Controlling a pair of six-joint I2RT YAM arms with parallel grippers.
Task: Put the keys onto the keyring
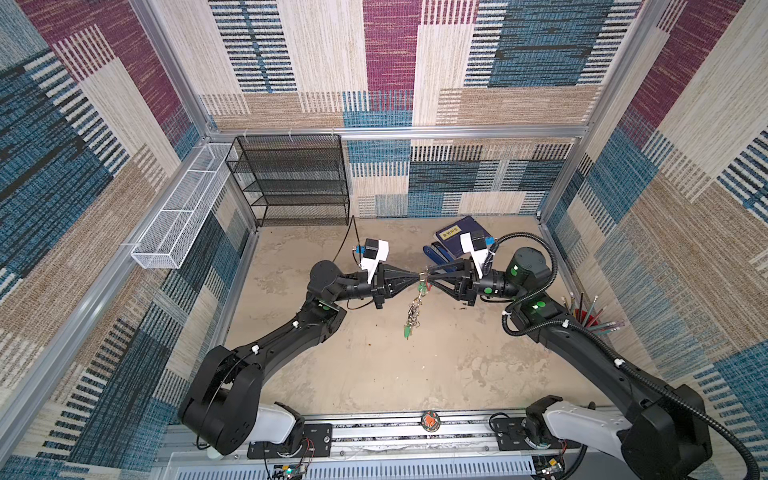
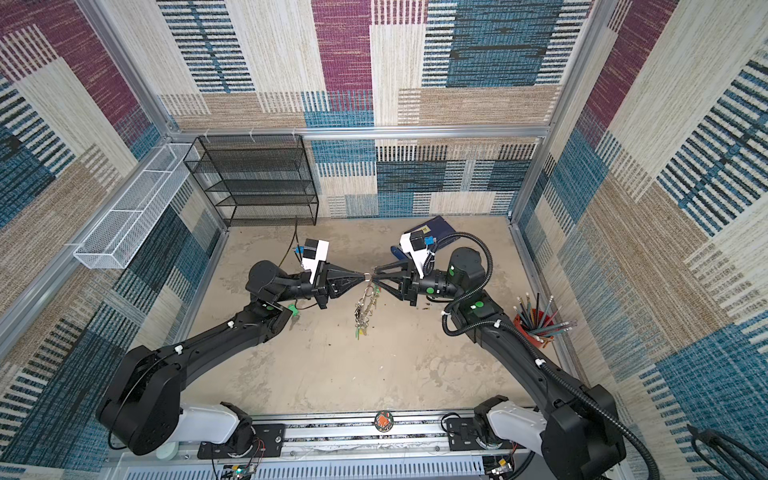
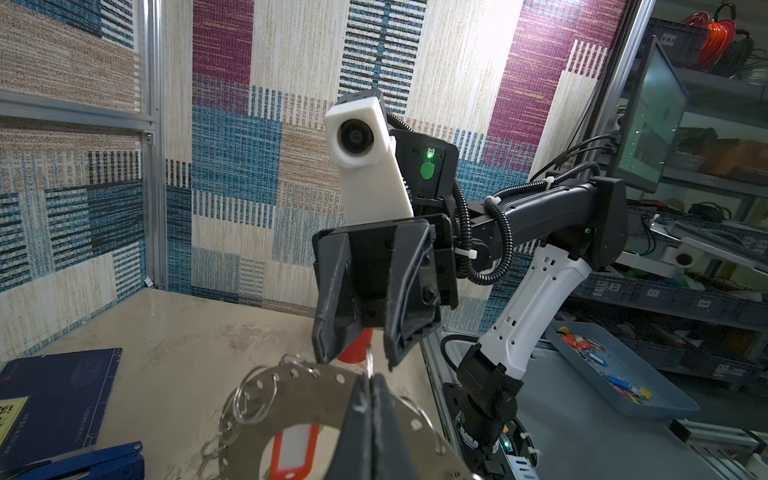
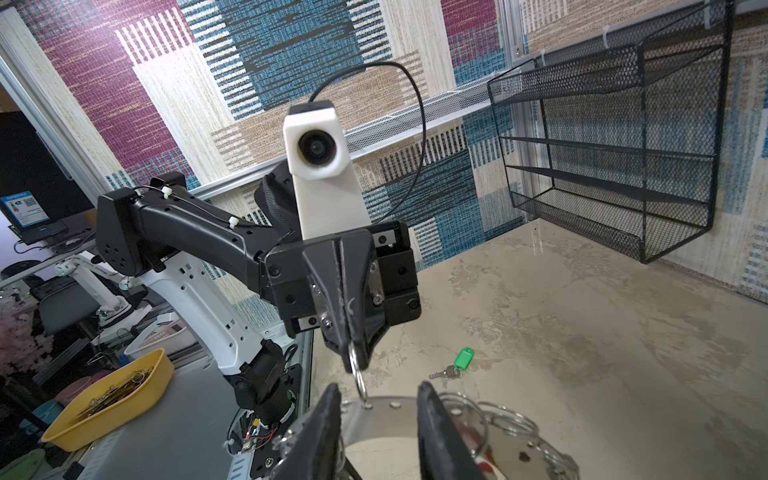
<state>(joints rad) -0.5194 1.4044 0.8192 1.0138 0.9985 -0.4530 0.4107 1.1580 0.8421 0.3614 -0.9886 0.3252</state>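
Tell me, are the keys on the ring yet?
Not yet. Done: the keyring hangs up off the table, pinched by the shut left gripper. In hand: the right gripper, open, straddles its rim. Left: the green key lies loose on the table, so it needs picking up and threading on. No other loose key shows.

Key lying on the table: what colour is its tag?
Green tag, clearest in the right wrist view.

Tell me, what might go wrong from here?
The left pincer holds the keyring in the air by one thin split ring; it might slip out. The right pincer stands open astride its rim and could set it swinging. The green-tagged key lies on the table, neither pincer free.
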